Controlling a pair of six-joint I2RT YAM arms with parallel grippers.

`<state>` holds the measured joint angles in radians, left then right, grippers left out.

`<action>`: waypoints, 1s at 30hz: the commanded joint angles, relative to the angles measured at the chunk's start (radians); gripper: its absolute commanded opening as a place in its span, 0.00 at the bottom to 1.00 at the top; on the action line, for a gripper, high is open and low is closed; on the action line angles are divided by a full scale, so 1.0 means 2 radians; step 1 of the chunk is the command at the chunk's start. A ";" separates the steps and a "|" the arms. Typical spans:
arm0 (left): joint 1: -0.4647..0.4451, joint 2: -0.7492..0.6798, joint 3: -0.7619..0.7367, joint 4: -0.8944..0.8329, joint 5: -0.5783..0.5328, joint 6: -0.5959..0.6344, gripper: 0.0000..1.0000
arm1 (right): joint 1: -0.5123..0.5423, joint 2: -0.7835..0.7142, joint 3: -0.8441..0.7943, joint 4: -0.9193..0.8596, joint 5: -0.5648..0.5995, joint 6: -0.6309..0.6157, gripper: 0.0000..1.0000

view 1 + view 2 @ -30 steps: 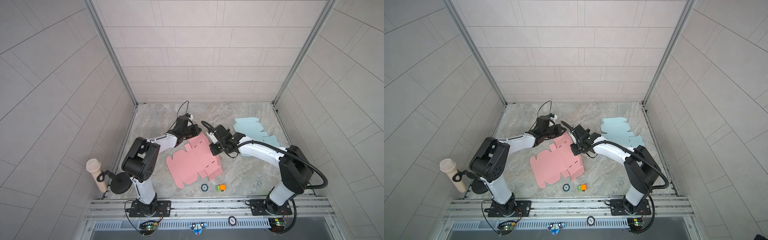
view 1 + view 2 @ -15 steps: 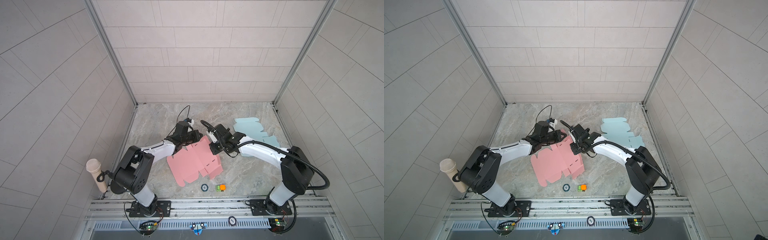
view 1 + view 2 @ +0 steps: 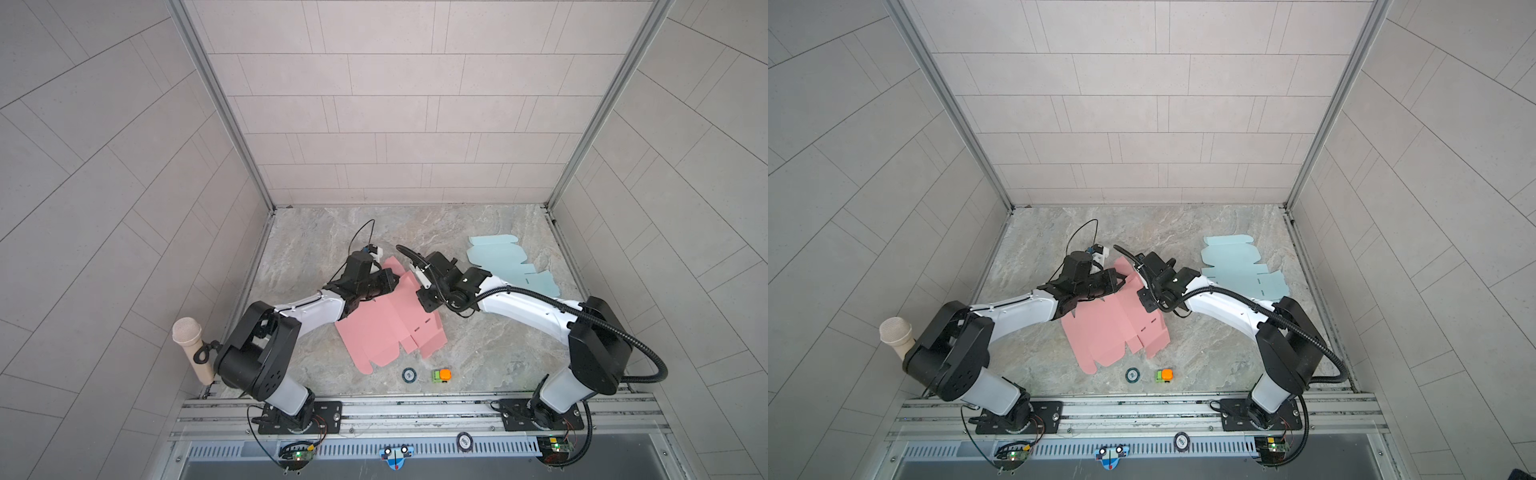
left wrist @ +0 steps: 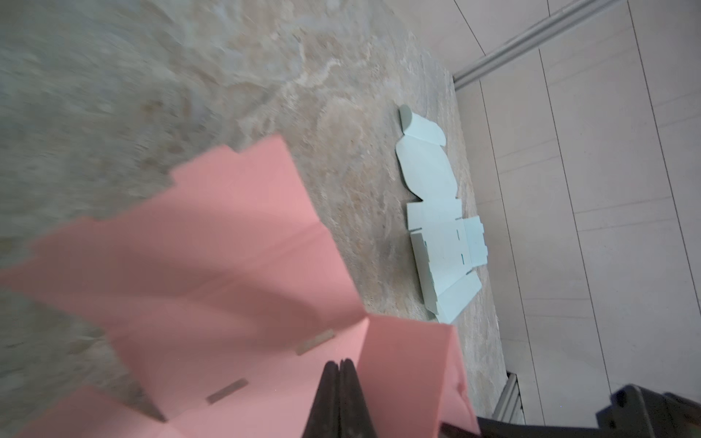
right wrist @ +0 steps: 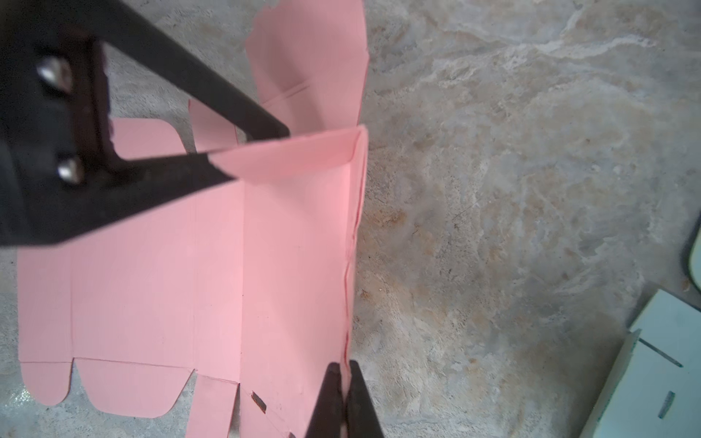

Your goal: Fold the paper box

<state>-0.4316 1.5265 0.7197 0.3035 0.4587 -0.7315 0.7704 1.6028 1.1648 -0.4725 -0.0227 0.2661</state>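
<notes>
Pinched fully closed on pink box [image 3: 382, 328] at mid table [image 3: 478, 353]: left gripper [image 4: 340, 366] on what seems an end flap (blurry wrist view), right gripper [image 5: 343, 369] on the raised side wall, presumably to square that corner with the rest lying flat.

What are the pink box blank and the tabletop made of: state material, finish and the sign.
Pink box blank: thin card or stiff paper, matte; it keeps sharp creases and has die-cut slots. Tabletop: grey-beige and veined like stone, smooth-looking; whether it is real stone or a printed laminate cannot be told.
</notes>
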 commanded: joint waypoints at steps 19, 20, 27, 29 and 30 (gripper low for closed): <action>0.076 0.022 -0.045 0.019 -0.048 0.028 0.00 | 0.017 -0.016 0.007 -0.009 0.034 -0.021 0.00; 0.075 0.026 -0.045 0.021 -0.048 0.028 0.00 | 0.018 -0.016 0.007 -0.009 0.035 -0.022 0.00; 0.086 0.032 -0.055 0.027 -0.049 0.035 0.00 | 0.018 -0.013 0.010 -0.011 0.035 -0.024 0.00; 0.103 0.025 -0.063 0.031 -0.046 0.037 0.00 | 0.019 -0.013 0.010 -0.011 0.036 -0.024 0.00; 0.108 0.024 -0.062 0.027 -0.042 0.040 0.00 | 0.019 -0.014 0.010 -0.012 0.036 -0.025 0.00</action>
<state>-0.2535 1.5970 0.6094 0.3389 0.3756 -0.6788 0.7998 1.6012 1.1648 -0.4774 0.0311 0.2352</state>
